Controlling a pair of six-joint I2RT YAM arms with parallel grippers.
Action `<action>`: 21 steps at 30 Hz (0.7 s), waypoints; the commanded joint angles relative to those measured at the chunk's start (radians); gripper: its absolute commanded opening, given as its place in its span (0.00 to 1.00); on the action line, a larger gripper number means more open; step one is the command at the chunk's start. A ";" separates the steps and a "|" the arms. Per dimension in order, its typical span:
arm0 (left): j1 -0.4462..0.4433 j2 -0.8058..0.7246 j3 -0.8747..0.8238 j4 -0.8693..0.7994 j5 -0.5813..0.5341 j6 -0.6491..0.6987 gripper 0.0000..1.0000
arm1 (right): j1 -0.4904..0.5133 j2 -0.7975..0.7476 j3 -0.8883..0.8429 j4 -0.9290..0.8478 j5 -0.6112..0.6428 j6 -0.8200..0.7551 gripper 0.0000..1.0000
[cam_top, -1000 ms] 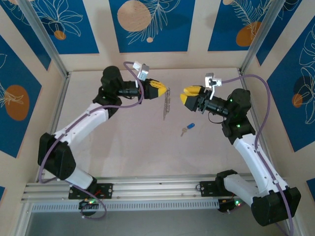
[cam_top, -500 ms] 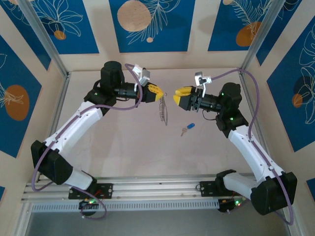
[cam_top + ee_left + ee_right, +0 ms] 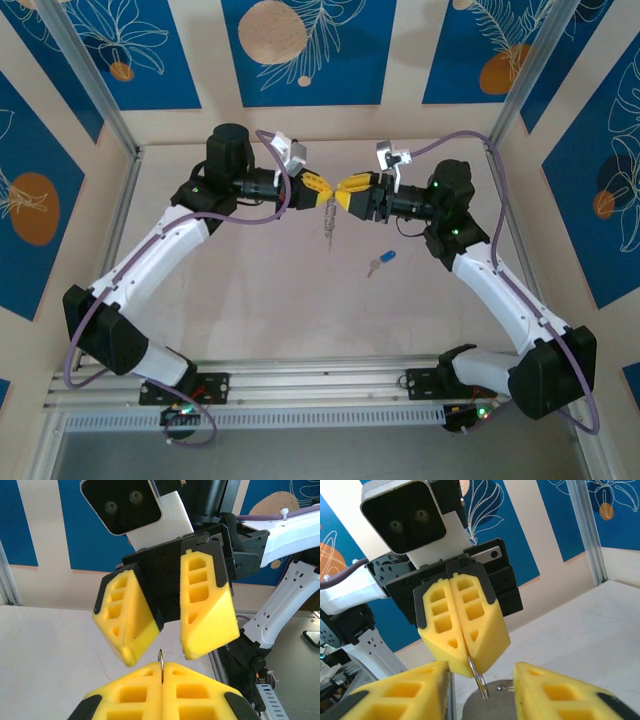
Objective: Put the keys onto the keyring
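One key (image 3: 381, 262) lies on table (image 3: 250, 300), apart from keyring (image 3: 328, 225).

**Two grippers meet tip to tip over the keyring**

At the bottom edge, the left gripper (image 3: 162, 679) has its yellow fingers pressed together on the keyring (image 3: 161, 659), of which a thin metal edge stands up from the seam. Facing it from above, the right gripper (image 3: 162, 653) holds its fingers (image 3: 131, 614) spread apart, their tips either side of that edge. The pale table (image 3: 45, 645) lies behind.
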 commanded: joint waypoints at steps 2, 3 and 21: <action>-0.010 -0.005 0.031 -0.002 0.006 0.025 0.00 | 0.012 0.006 0.024 0.022 -0.003 -0.013 0.26; -0.011 -0.005 0.031 -0.002 0.005 0.026 0.00 | 0.013 0.004 0.021 0.021 -0.002 -0.013 0.20; -0.010 -0.116 -0.126 0.263 -0.293 -0.185 0.56 | -0.056 -0.051 -0.101 0.214 0.071 0.112 0.00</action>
